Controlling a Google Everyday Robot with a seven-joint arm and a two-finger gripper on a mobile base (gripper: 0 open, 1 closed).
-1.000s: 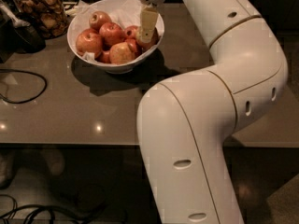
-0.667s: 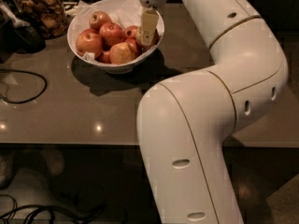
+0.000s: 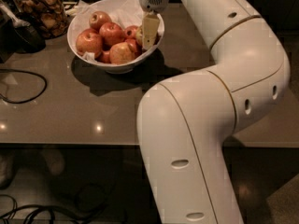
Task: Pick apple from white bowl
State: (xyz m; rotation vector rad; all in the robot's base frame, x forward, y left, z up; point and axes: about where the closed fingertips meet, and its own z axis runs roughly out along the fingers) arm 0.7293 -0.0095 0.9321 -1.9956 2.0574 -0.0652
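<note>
- Apple (image 3: 138, 36), pale with a blush, lies at the right side of the white bowl (image 3: 117, 67), just against the gripper (image 3: 149, 40), which is down inside the bowl; whether the jaws are spread or closed on it, I cannot tell.
- Red apples (image 3: 89, 41) crowd it on the left, so a poor hold could let it slip back among them.
- A sideways pull near the rim might shove the bowl along the surface (image 3: 93, 106).
</note>
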